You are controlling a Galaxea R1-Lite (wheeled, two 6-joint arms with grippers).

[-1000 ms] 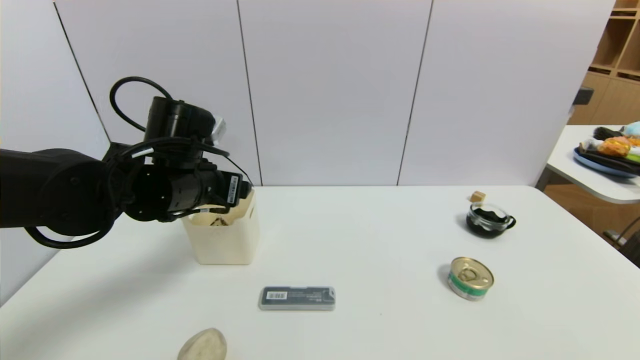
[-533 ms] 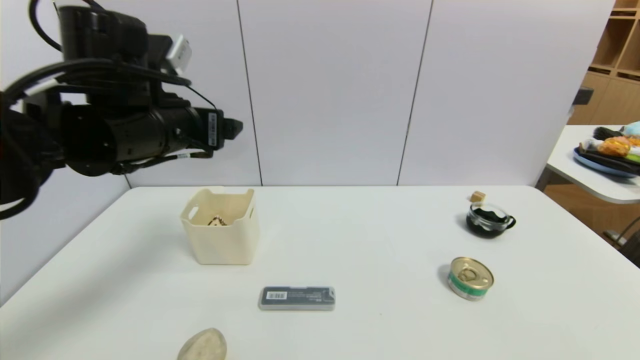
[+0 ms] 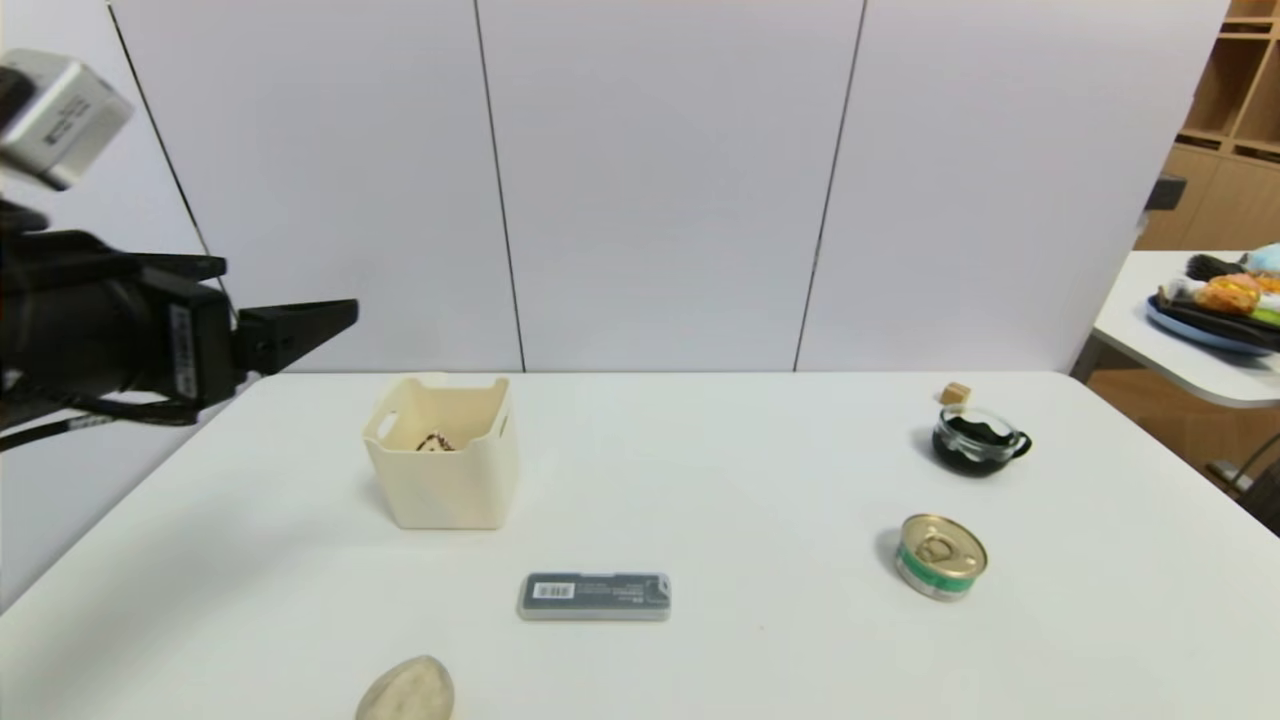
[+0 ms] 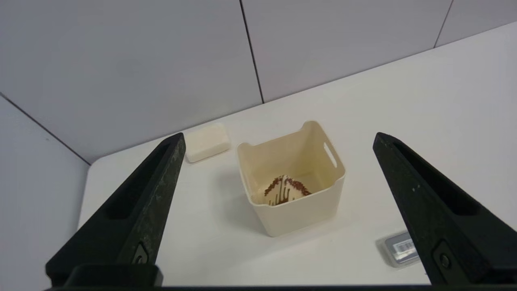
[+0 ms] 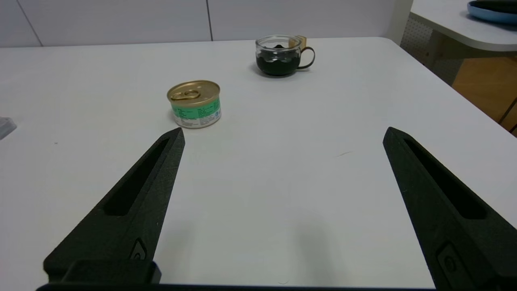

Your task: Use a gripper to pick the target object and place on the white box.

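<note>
Left tool (image 4: 278,137): raised above the left side of the white desk (image 3: 700,480), well apart from everything on it; its fingers are spread wide and grip nothing. Right tool (image 5: 284,133): out of the head view, above the near right part of the desk, fingers spread and likewise empty. Cake slice (image 4: 286,190): inside the cream-white bin (image 4: 301,218), its pale sides streaked with dark drips; the bin wall hides its lower part. The bin stands upright on the far left part of the desk, with cut-out handles in its sides. White block (image 4: 208,142): rounded, beside the bin, near the back panels (image 3: 660,190). Grey rectangular case (image 3: 595,597): flat, nearer than the bin and to its right, bearing a barcode label. Beige rounded object (image 3: 408,690): at the near edge of the head view, cut off by it. Pull-tab can (image 3: 942,557): upright on the right, with a green band. Glass cup (image 3: 978,440): beyond the can, dark below, with a dark handle. Small tan block (image 3: 956,394): just behind the cup.
</note>
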